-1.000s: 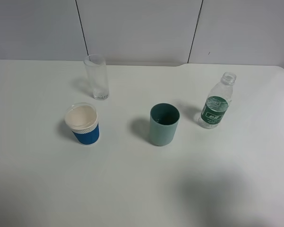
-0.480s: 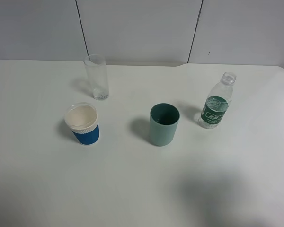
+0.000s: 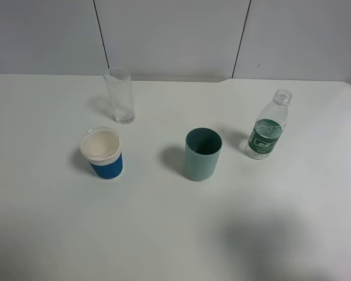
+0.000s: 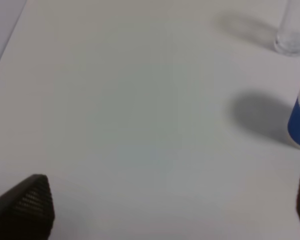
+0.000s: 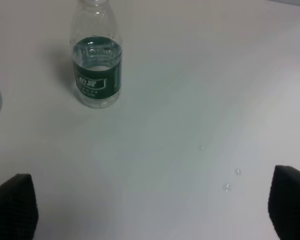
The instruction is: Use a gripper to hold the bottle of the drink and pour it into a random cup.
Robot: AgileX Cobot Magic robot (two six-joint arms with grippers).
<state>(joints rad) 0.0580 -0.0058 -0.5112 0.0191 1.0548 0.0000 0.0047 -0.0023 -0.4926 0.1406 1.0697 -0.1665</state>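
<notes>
Nearest the robot, both pairs of fingers are spread wide and released: the right gripper (image 5: 150, 210) faces the bottle (image 5: 96, 70), the left gripper (image 4: 165, 210) faces bare counter (image 4: 130, 115). Farther out, the cup (image 3: 202, 154) stands near the bottle (image 3: 268, 130); it could be knocked over if the bottle is swung in low. The bottle appears uncapped, so spilling is risked by an early tilt. Open counter lies all around.

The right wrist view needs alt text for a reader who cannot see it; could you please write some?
A small clear bottle of the drink with a dark green label stands upright on the white table, untouched. The right gripper has its dark jaws wide apart at the frame's edges, well short of the bottle. A few water droplets lie on the table.
</notes>
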